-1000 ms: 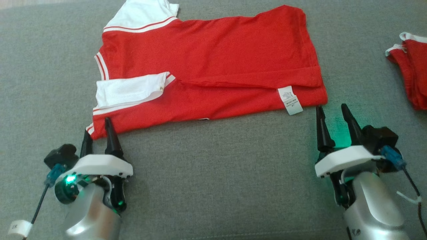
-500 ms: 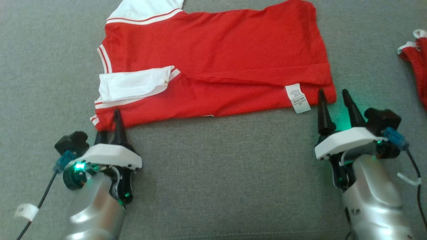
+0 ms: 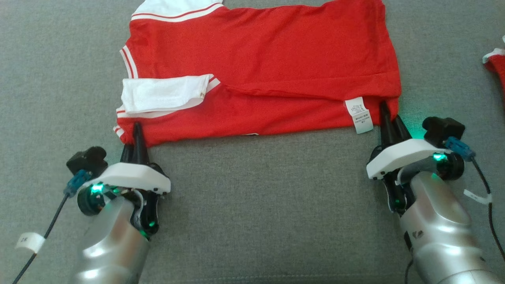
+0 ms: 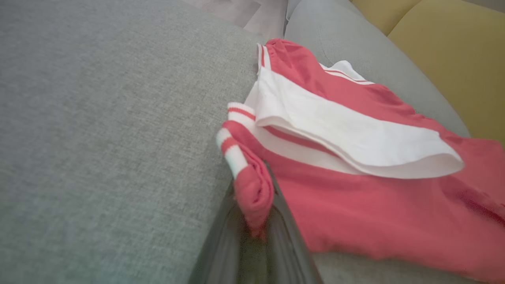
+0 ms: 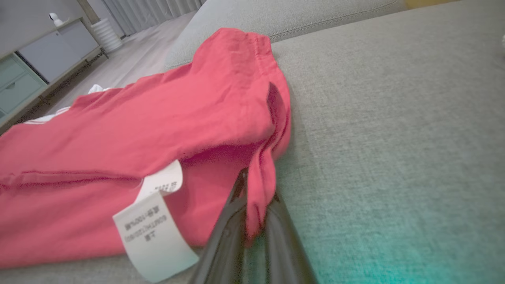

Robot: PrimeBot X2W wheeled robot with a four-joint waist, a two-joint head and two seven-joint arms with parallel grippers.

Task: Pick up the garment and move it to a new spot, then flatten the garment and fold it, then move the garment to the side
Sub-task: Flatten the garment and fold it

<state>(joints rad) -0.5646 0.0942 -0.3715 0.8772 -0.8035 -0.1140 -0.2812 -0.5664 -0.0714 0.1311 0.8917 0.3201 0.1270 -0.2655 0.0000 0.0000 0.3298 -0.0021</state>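
Both snap shut now: left pincer (image 3: 133,137) grips the shirt's (image 3: 268,67) near-left corner, right pincer (image 3: 388,113) the near-right, so straightening can start.

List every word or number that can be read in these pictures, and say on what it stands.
"2K" (probably): white tag on the black cable.
White label on the red shirt: several printed lines, "100%" among them, most of the rest too blurred and small to read.
Dark mark on the right forearm: too small to read.
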